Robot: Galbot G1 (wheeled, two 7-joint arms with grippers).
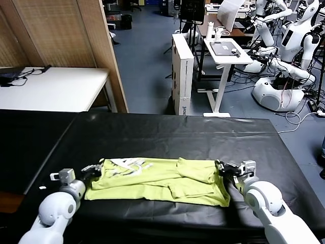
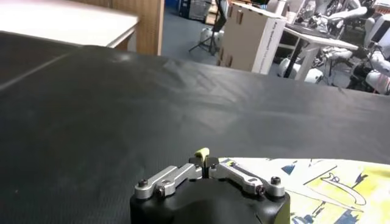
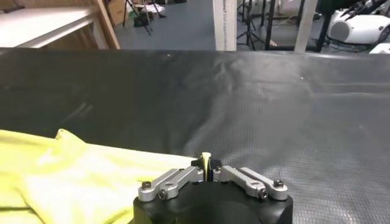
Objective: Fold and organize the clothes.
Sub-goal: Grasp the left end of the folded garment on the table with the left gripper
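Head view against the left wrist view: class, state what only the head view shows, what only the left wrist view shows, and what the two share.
Only the head view shows the whole T-shirt lying partly folded, the right gripper at its right edge, and the white table beyond.

Only the left wrist view shows, close up, a small bit of yellow-green cloth between the fingertips of the left gripper.

Both show the left gripper, the black table cover, the shirt's printed patch and the cardboard box.

Both arms are glossy white, with rounded, bulbous wrist housings. Each carries a small grey box-shaped block near the wrist. The left end effector (image 2: 206,163) and right end effector (image 3: 206,165) have black bodies with silver linkage bars fastened by dark screws.
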